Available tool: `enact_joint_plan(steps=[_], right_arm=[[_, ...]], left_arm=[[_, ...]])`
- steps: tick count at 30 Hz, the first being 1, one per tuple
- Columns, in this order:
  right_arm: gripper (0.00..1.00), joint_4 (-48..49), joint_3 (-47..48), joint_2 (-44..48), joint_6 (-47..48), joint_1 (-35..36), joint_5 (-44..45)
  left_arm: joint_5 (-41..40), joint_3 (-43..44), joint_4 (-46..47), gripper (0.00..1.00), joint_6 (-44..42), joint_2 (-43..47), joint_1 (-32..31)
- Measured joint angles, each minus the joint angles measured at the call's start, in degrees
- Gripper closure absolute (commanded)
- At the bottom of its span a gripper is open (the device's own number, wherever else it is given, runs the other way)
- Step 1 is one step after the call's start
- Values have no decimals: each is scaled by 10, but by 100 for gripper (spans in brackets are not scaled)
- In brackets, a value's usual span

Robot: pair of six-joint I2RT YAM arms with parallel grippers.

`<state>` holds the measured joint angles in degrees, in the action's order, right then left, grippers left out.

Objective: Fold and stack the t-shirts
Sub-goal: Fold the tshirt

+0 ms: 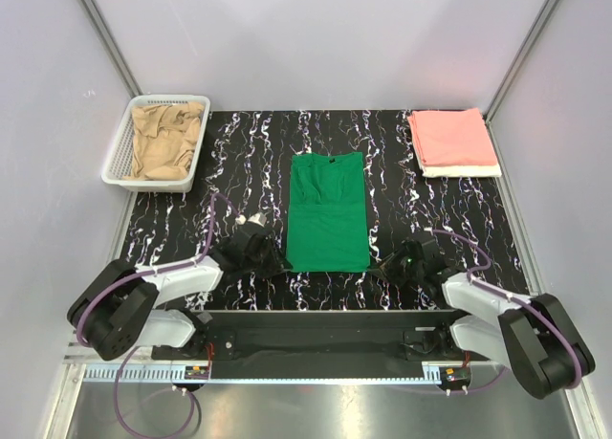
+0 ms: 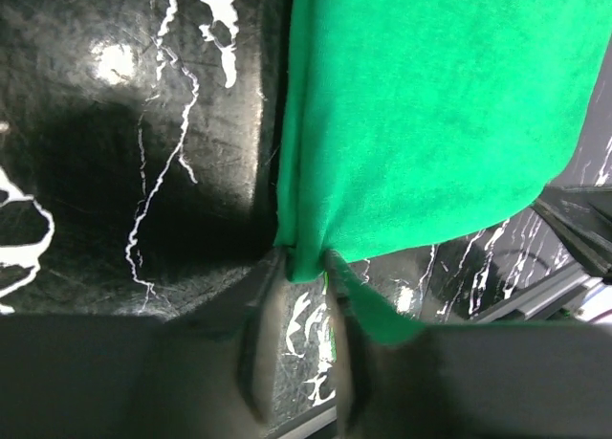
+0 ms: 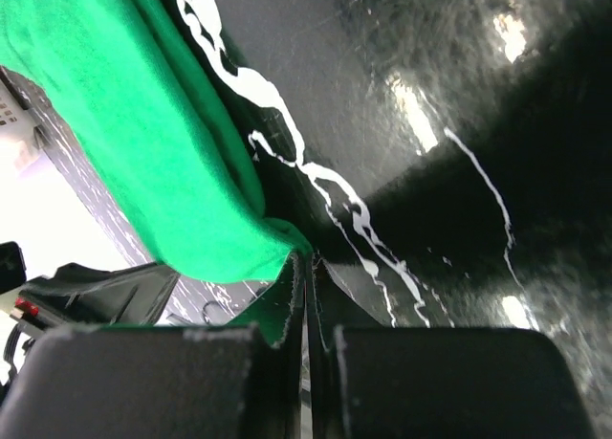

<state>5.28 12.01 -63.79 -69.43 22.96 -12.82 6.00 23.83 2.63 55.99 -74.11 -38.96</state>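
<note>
Green t-shirt [image 1: 329,209] near corners pinched: left tool [image 2: 306,259], right tool [image 3: 307,264].

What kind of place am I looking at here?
Probably a robot lab test cell: pale panel walls on metal posts enclose a black marbled table, two robot arms are bolted at its near edge, and a green t-shirt lies flat for folding.
</note>
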Motion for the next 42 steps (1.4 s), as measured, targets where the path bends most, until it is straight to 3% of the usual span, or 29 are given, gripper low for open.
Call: enact_joint_plan(steps=[2,15,26,34,42], right_arm=[[100,-16,-1,19,2,0,3],[100,-199,38,180,89,3,15],[100,-300,48,282,97,3,16],[100,-316,160,224,126,4,48],[100,-277,294,35,190,1,67]], left_arm=[[-3,0,-4,100,-2,0,0],[-19,23,-87,100,-17,94,-49],[-31,54,-145,100,-17,120,-73],[-37,182,-198,100,-58,71,-55],[0,304,-216,100,-118,-34,61]])
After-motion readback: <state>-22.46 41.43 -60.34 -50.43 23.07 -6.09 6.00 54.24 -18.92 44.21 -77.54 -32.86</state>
